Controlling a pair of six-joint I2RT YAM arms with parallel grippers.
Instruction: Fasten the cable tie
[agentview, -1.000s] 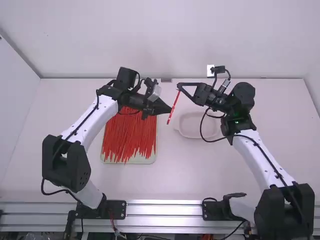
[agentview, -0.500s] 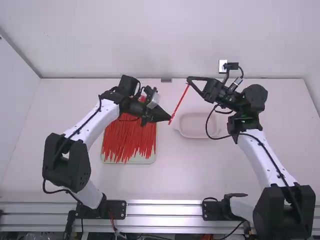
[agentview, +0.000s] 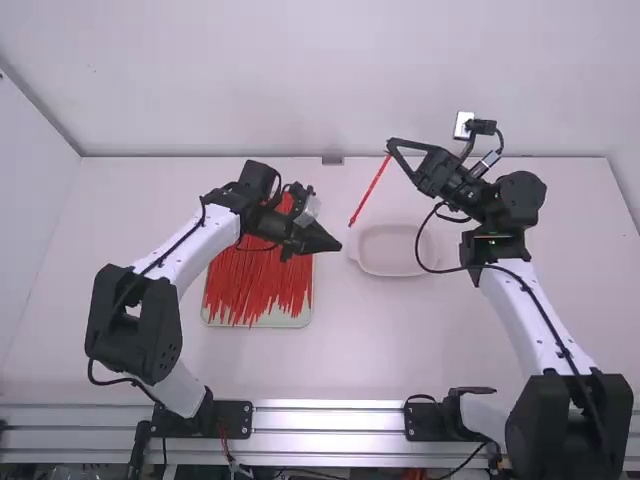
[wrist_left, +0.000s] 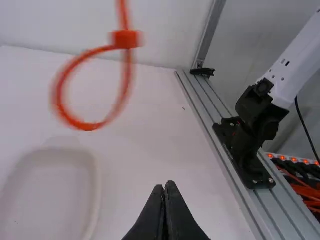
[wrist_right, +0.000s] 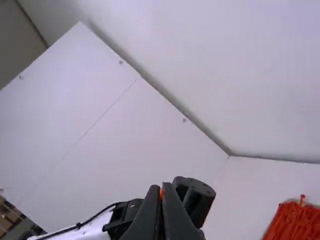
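A flat cream tray (agentview: 256, 323) lay left of the table's middle, heaped with loose red cable ties (agentview: 255, 270) running from its far edge towards its near edge. Just right of the middle sat a shallow white oval dish (agentview: 392, 256) (wrist_left: 50, 190), apart from the tray. The task's own cable tie (agentview: 368, 192) (wrist_left: 125, 39), closed into a loop through its head, hung in the air over the table's far half, above the dish's far left rim. Its tail was pinched in the right end effector (agentview: 391, 149) (wrist_right: 162, 192), whose fingers were clamped tight on it, a sliver of orange showing between them. The left end effector (agentview: 335, 245) (wrist_left: 165, 187) hovered between the tray's far right corner and the dish, its fingers pressed together. The table (agentview: 400, 330) was plain white, with white walls rising at its far and side edges and an aluminium rail (agentview: 330, 415) along its near edge carrying the arm bases
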